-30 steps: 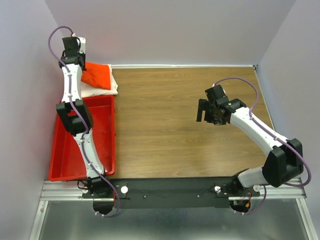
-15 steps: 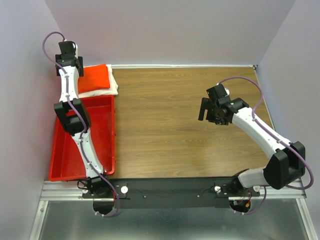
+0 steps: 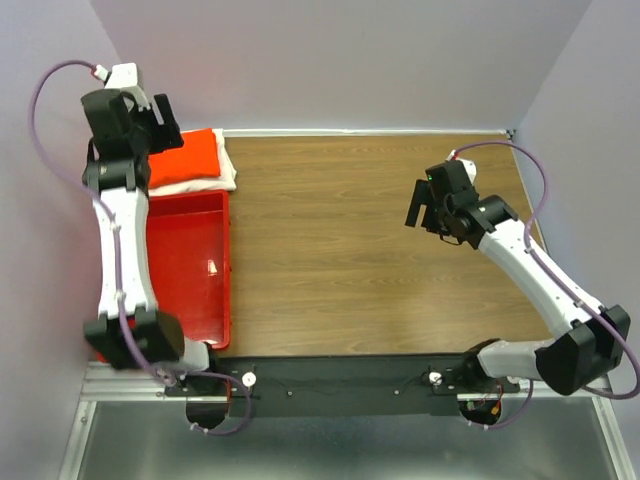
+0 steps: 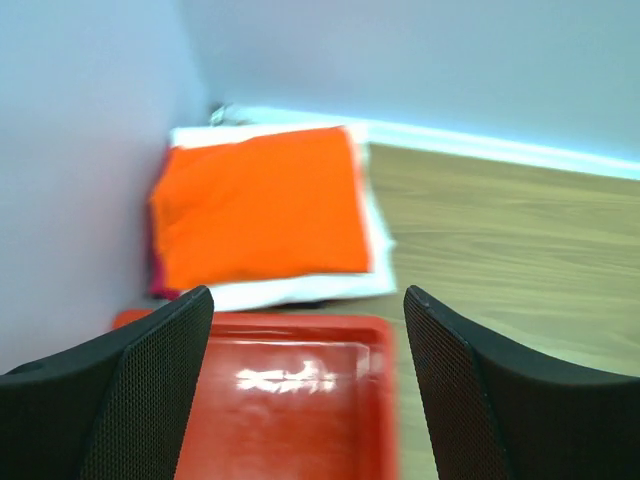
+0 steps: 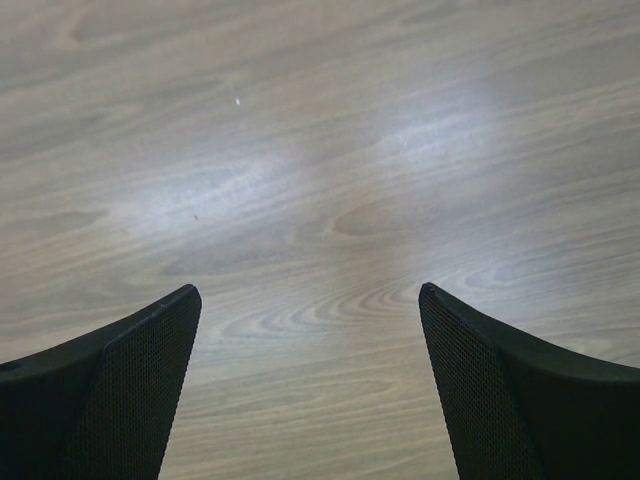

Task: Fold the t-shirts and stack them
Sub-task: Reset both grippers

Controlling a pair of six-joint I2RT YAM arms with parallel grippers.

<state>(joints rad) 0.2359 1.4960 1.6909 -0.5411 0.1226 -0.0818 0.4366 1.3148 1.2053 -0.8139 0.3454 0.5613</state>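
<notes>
The orange-red t-shirt (image 3: pixel 188 156) lies folded flat on top of a folded white t-shirt (image 3: pixel 228 176) in the table's far-left corner. In the left wrist view the orange-red t-shirt (image 4: pixel 260 208) covers most of the white t-shirt (image 4: pixel 300 290), and a pink sliver (image 4: pixel 157 272) shows under their left edge. My left gripper (image 3: pixel 163 130) hovers open above and just short of the stack, holding nothing (image 4: pixel 308 300). Over bare wood at the right, my right gripper (image 3: pixel 418 206) stands open and empty (image 5: pixel 309 292).
A red plastic bin (image 3: pixel 222 290) sits along the table's left side, right in front of the stack, its rim (image 4: pixel 380 330) below my left fingers. Walls close in the left and back edges. The wooden tabletop (image 3: pixel 320 250) spreads between the two arms.
My left gripper opened, let go of the orange-red t-shirt and pulled up and away; the shirt now lies flat. The right gripper drifted slightly to the right.
</notes>
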